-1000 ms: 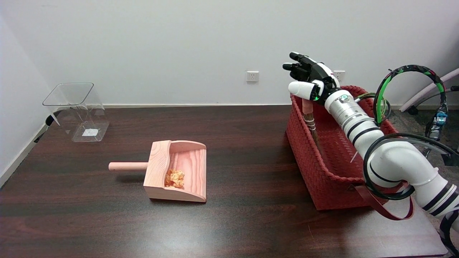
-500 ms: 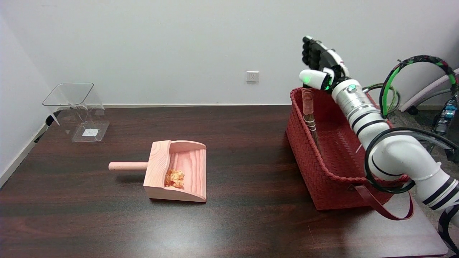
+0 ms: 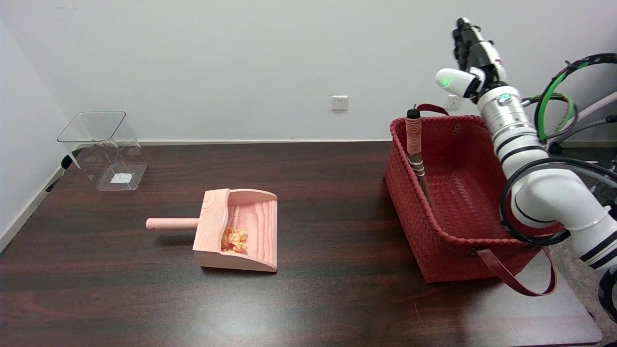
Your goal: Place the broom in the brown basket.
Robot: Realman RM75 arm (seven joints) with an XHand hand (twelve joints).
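head view: broom (image 3: 415, 144) leans upright in the basket (image 3: 414, 212), below-left of the empty right hand (image 3: 470, 53), fingers apart.

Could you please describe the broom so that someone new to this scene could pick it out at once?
Find the red-brown woven basket at the right end of the dark wooden table. Inside, against its left wall, leans the small broom, handle up. It alone has a cord-wrapped handle with a black tip.

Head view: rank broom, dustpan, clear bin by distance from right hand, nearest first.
From the right hand:
1. broom, leaning inside the brown basket's left wall.
2. dustpan, table centre.
3. clear bin, far left corner.
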